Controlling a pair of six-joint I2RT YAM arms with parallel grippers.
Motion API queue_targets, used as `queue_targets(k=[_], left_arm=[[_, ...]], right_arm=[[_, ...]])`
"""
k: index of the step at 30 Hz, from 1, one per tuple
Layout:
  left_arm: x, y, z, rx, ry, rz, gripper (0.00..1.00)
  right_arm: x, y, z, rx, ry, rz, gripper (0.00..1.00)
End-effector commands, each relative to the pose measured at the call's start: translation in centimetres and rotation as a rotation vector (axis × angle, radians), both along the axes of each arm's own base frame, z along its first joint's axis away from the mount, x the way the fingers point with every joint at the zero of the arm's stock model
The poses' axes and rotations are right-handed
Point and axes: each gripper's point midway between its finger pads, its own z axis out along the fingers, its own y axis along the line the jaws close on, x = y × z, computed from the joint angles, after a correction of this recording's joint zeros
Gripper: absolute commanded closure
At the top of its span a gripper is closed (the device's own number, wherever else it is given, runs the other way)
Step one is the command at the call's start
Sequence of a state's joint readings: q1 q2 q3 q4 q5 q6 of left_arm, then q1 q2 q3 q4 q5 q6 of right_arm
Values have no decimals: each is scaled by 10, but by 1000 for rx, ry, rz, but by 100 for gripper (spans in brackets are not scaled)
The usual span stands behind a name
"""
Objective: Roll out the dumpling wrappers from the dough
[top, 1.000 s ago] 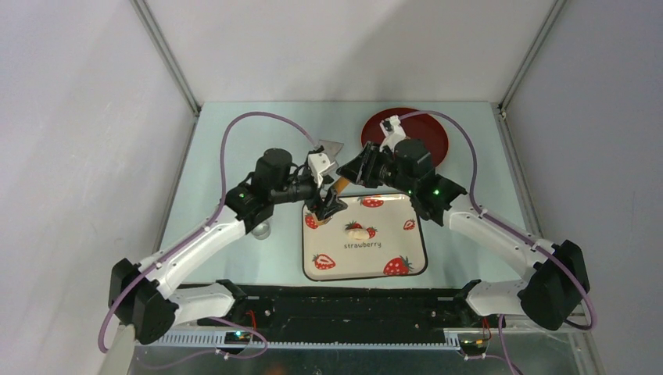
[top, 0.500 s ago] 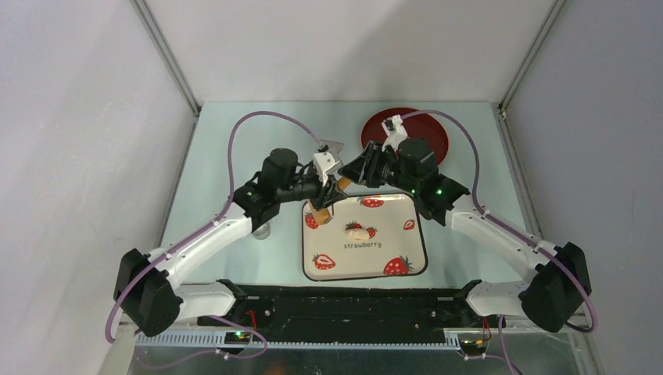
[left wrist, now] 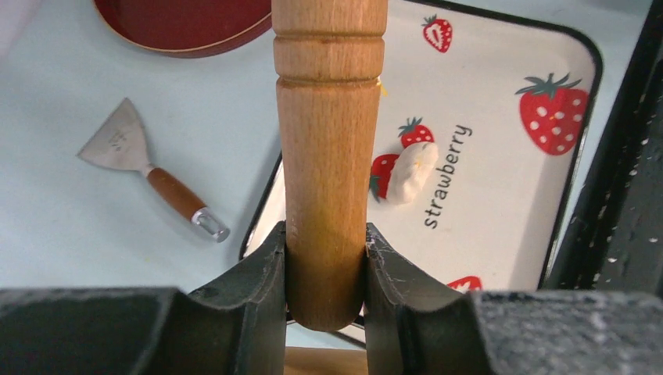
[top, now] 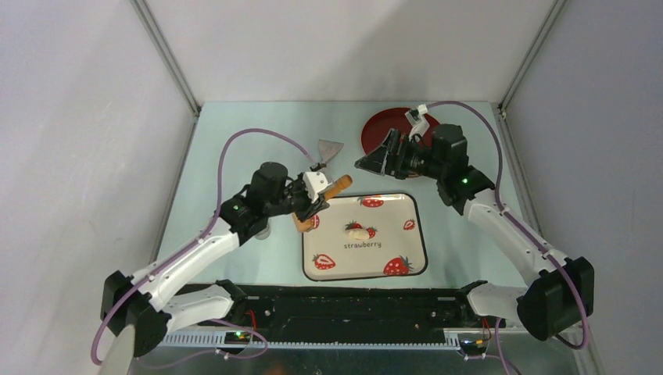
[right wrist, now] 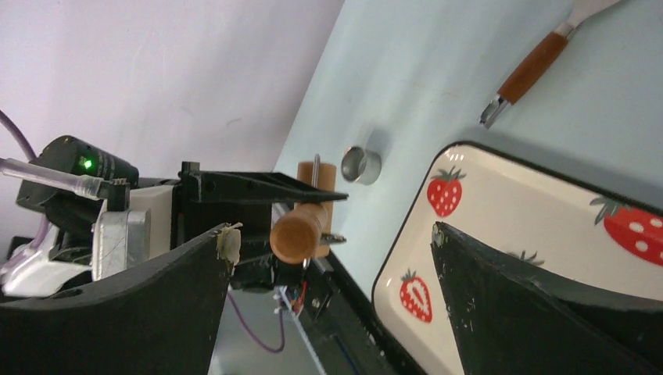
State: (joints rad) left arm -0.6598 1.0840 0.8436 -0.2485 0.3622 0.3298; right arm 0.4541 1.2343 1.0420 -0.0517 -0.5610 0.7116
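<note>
1. Clamping a wooden rolling pin near one end, my left gripper has its jaws pressed tight on both sides of the shaft. In the top view the pin slants toward 2 o'clock.
2. My right gripper has its jaws spread wide with nothing between them. It hangs above the table at the 8 o'clock edge of the red plate.
3. The gripped end of the pin sits over the 10 o'clock corner of the strawberry tray.
4. The dough, a small pale lump, lies near the tray's middle against a printed strawberry. It is at 4 o'clock from my left jaws and apart from the pin.
5. A metal scraper with a wooden handle lies at 12 o'clock from my left jaws.
6. A metal cutter ring stands on the table at 9 o'clock from the tray.
</note>
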Motion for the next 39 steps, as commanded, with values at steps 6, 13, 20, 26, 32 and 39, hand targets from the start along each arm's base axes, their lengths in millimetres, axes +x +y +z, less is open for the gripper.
queue_targets(k=[6,13,20,26,32,39], left_arm=[[-9,15,20,41,-156,-52,100],[-20,11,21,29,-142,-96,100],[-26,9,23,26,-144,-113,100],[-26,10,21,40,-147,-110,100],[-25,10,20,46,-148,-105,100],[-20,14,18,63,-153,-72,100]], right_arm=[[-52,12,3,-74,108,283,1],[-76,60,-7,-94,161,455,14],[-79,94,-27,-97,238,565,30],[-85,105,-27,-73,269,636,38],[-88,105,-33,-90,285,647,54],[-91,100,-31,-107,284,632,96]])
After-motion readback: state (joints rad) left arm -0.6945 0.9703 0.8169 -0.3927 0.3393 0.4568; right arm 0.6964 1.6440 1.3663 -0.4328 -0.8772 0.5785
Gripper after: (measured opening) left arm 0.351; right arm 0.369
